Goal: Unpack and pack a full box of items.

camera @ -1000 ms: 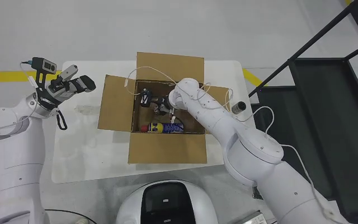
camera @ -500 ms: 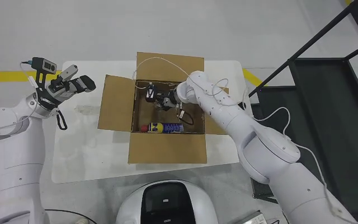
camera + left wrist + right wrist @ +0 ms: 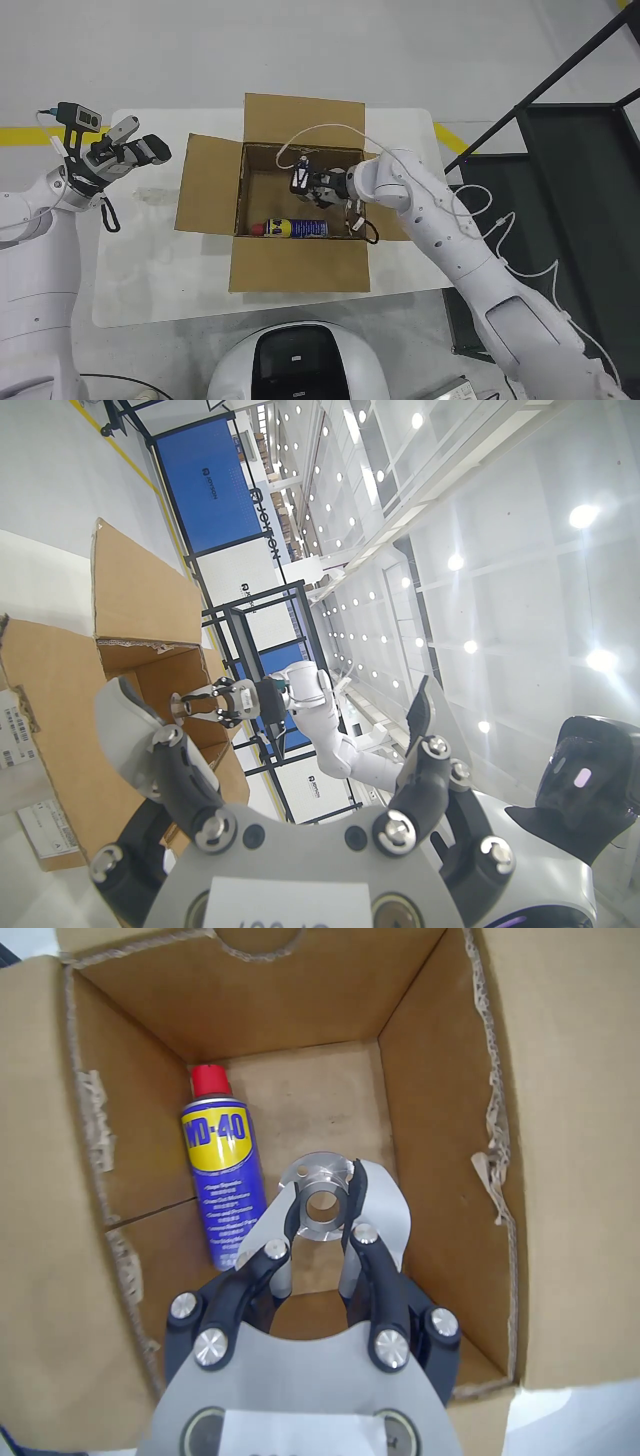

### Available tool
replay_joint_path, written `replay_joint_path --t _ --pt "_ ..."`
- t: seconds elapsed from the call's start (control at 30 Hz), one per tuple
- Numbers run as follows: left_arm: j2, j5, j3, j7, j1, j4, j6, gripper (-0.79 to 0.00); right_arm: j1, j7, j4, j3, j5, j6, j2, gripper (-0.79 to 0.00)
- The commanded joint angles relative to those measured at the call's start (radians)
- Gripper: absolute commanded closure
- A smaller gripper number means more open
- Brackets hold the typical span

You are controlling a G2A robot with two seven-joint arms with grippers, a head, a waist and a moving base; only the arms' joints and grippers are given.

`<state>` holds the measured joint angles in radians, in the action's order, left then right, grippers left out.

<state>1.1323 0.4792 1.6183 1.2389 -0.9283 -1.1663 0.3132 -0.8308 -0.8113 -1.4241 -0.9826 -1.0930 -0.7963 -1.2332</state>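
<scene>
- Left end effector sat over the left end of the bench, well apart from the box. Fingers were spread wide and released, with nothing between them.
- Bench was white, with the box standing near its middle.
- Cardboard box was upright with all four flaps folded outward. The inner edges looked torn and ragged in the right wrist view. White labels showed on an outer side in the left wrist view.
- Spray can lay on its side on the box floor, along the wall nearest the robot. It had a blue and yellow body, and its red cap pointed toward the left flap. The can was just beside the held part and not touching it.
- Right end effector was over the box opening, toward the right half, and clenched on a metal flange.
- The flange was a silver ring with a centre bore and small bolt holes in its collar. One finger pressed each side of its hub.
- The flange was clear of the box floor.
- A white cable looped from the right arm over the far flap.
</scene>
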Motion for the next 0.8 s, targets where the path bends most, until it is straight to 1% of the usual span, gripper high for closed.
replay_joint_path --t 0.0,0.1,0.7,0.77 --pt "0.000 0.000 0.000 0.000 0.000 0.000 0.000 -0.785 -0.058 -0.040 -0.092 -0.052 0.016 0.002 0.018 0.000" --pt "0.000 0.000 0.000 0.000 0.000 0.000 0.000 -0.785 -0.101 -0.055 -0.150 -0.098 0.027 0.011 0.033 0.000" --pt "0.000 0.000 0.000 0.000 0.000 0.000 0.000 -0.785 -0.101 -0.055 -0.150 -0.098 0.027 0.011 0.033 0.000" --pt "0.000 0.000 0.000 0.000 0.000 0.000 0.000 -0.785 -0.108 -0.036 -0.169 -0.103 0.022 0.018 0.035 0.000"
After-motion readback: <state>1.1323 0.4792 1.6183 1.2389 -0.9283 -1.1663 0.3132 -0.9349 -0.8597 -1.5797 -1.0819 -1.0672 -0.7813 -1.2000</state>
